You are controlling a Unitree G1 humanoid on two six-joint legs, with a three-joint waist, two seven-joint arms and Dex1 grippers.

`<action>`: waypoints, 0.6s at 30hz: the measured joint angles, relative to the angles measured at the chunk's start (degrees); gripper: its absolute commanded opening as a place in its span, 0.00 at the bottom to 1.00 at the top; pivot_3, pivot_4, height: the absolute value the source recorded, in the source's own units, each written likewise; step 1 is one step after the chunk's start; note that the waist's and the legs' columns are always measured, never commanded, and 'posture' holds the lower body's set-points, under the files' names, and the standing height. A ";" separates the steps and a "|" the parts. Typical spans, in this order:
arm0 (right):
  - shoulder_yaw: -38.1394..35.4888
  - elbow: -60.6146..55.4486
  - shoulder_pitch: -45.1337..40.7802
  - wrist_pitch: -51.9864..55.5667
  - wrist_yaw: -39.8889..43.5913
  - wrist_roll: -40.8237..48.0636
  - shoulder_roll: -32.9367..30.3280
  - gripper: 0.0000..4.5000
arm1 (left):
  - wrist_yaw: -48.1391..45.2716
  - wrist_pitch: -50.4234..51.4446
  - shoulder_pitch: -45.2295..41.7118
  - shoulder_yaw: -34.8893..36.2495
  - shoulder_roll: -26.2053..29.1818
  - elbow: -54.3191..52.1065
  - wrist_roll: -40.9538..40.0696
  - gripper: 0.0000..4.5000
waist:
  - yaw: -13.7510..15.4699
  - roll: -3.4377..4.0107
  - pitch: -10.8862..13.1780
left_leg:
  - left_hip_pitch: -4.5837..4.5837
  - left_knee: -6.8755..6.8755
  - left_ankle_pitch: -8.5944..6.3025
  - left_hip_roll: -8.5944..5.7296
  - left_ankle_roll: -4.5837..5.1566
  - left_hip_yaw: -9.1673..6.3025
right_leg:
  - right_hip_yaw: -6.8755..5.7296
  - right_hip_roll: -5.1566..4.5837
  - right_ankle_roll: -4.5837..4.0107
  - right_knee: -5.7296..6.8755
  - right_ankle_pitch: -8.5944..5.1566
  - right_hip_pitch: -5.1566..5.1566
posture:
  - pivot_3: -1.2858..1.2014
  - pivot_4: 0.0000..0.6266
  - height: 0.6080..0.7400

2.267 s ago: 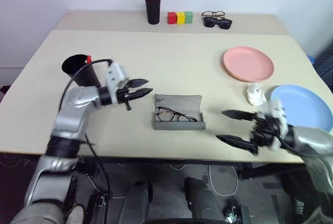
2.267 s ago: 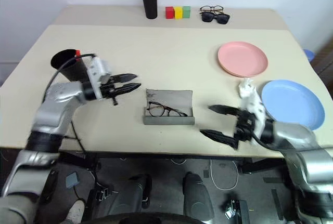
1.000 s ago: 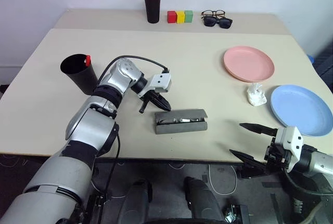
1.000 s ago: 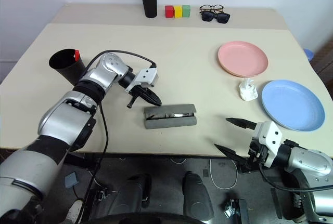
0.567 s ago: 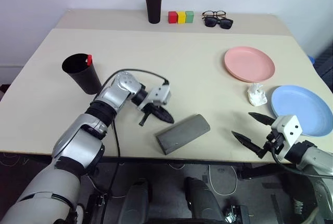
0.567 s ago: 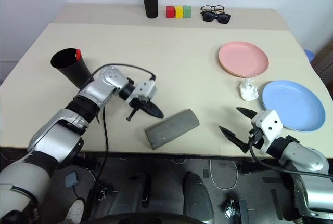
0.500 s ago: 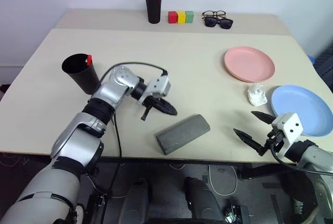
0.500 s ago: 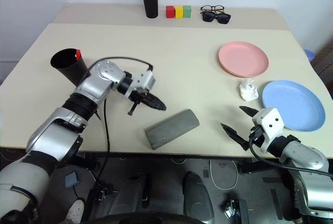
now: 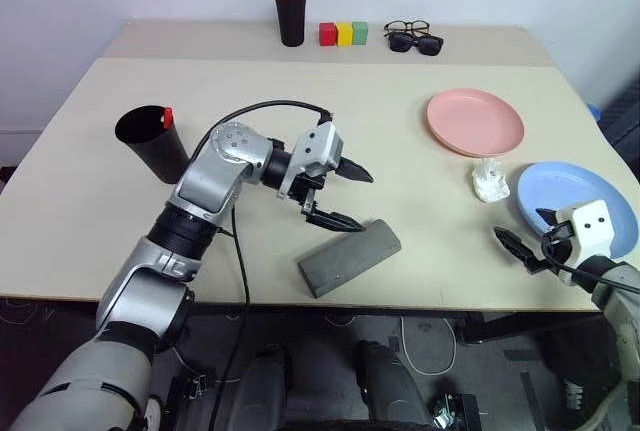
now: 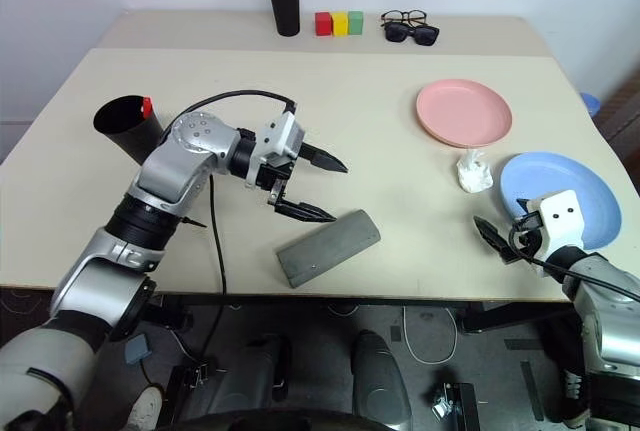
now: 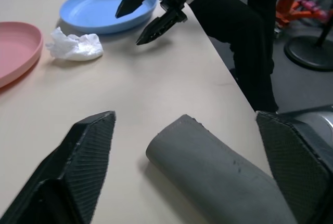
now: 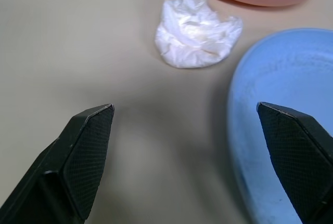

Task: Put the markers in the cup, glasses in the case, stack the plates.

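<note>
The grey case (image 9: 350,258) lies shut and askew near the table's front edge, so the glasses are hidden. My left gripper (image 9: 366,204) hovers open just above and behind the case, touching nothing. The black cup (image 9: 150,141) stands at the left with a red marker (image 9: 168,116) poking over its rim. The pink plate (image 9: 476,121) sits at the right, the blue plate (image 9: 570,213) nearer the front. My right gripper (image 9: 518,223) is open and empty beside the blue plate's (image 12: 281,130) near-left rim. The left wrist view looks over the case (image 11: 218,177) toward the right gripper (image 11: 153,5).
A crumpled white tissue (image 9: 491,182) lies between the two plates. At the back stand a black pen pot (image 9: 291,13) with thick markers, three coloured blocks (image 9: 345,33), spare glasses (image 9: 405,27) and sunglasses (image 9: 420,44). The table edge runs close in front of the case.
The case lid went shut and the case swung askew. My left gripper then opened and lifted back off it. My right gripper moved right, toward the blue plate.
</note>
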 measured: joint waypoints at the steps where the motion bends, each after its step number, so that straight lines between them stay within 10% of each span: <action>1: 0.04 0.65 -0.42 0.02 0.00 -0.15 -0.23 1.00 | 0.20 0.37 0.49 0.00 0.01 -0.73 0.00 1.00 | 0.02 0.00 0.00 | 0.01 0.00 0.00 0.00 0.00 0.00 | 0.00 0.00 0.01 0.00 0.00 0.00 | 0.52 0.24 1.00; 4: 0.48 3.54 -2.43 0.62 -0.35 -0.67 -0.62 0.81 | 1.04 1.05 1.06 0.05 -0.03 -1.28 -0.01 1.00 | 0.00 0.00 0.00 | 0.01 0.02 0.00 0.00 0.00 0.01 | 0.01 0.00 0.00 0.00 0.00 0.01 | 0.52 0.24 1.00; 11: 2.26 7.95 -5.82 2.61 -1.06 -2.46 -1.51 0.01 | 2.66 2.30 1.49 0.67 -0.11 -3.45 -0.30 1.00 | -0.07 0.03 -0.01 | 0.05 0.01 0.00 0.00 0.00 0.02 | 0.02 0.00 0.09 0.03 0.05 0.02 | 0.52 0.24 1.00; 18: 4.23 9.37 -7.58 0.67 -1.66 -5.60 -3.14 0.01 | 3.94 3.94 2.73 1.19 0.92 -5.54 -1.39 1.00 | -0.13 0.03 -0.02 | 0.27 0.00 0.00 0.00 0.00 0.01 | 0.01 0.00 -0.05 -0.02 -0.03 0.29 | 0.52 0.24 1.00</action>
